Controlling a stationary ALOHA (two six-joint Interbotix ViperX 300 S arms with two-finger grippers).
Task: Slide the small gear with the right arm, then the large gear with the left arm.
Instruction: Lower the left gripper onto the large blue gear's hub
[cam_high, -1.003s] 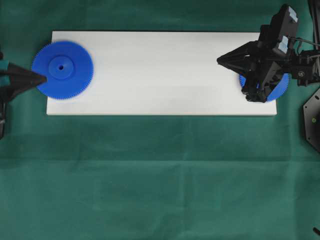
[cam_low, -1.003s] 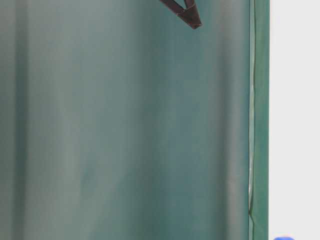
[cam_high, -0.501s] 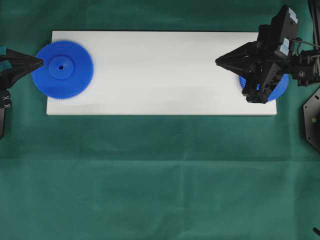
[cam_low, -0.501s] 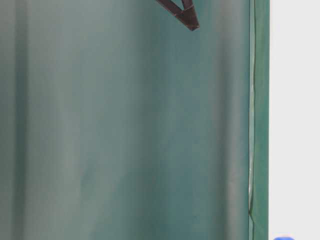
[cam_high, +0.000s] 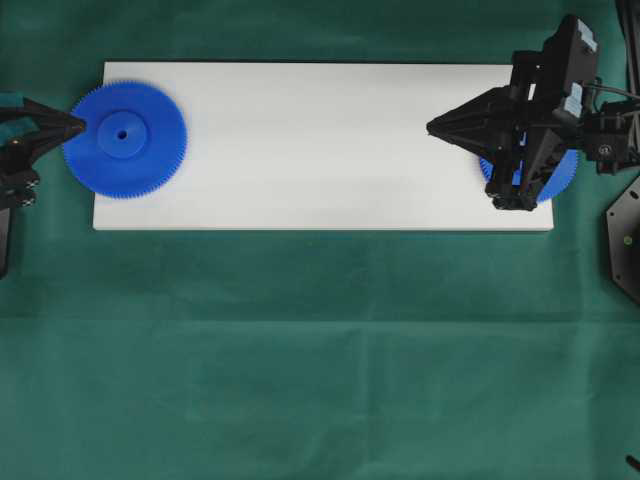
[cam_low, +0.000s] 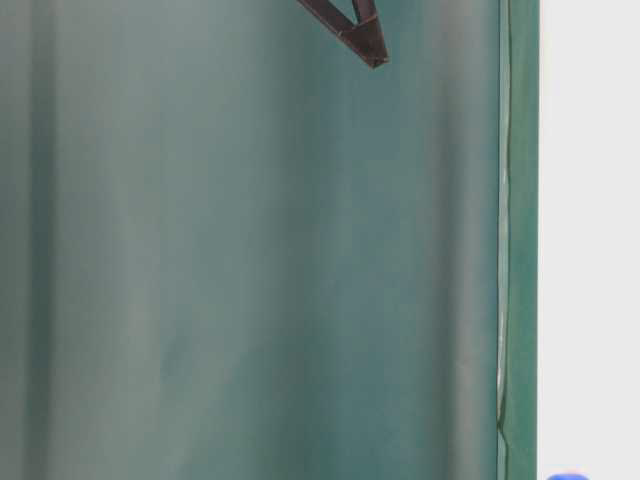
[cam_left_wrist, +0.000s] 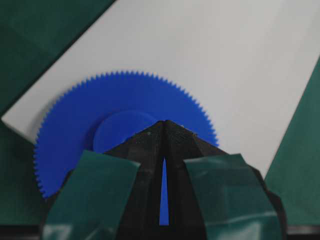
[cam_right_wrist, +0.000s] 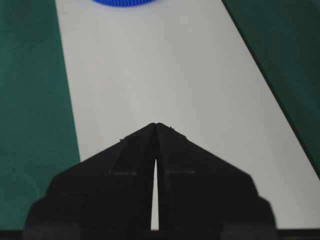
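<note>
The large gear (cam_high: 125, 139) lies flat on the left end of the white board (cam_high: 320, 140). My left gripper (cam_high: 80, 125) is shut, and its point sits at the gear's left rim. In the left wrist view the shut tip (cam_left_wrist: 164, 121) lies over the large gear (cam_left_wrist: 125, 100), near its hub. I cannot tell whether they touch. The small gear (cam_high: 566, 176) lies at the board's right end, mostly hidden under the right arm. My right gripper (cam_high: 430, 128) is shut and empty, pointing left over bare board (cam_right_wrist: 175, 75), past the small gear.
Green cloth (cam_high: 320, 350) covers the table around the board. A black plate (cam_high: 625, 240) sits at the right edge. The large gear's rim (cam_right_wrist: 122, 2) peeks in at the far end of the right wrist view. A black gripper tip (cam_low: 375, 60) hangs high above the table.
The left gripper's tip moved from the large gear's lower-left rim to its upper-left rim. The right gripper edged slightly left and rose a little. Neither gear moved.
</note>
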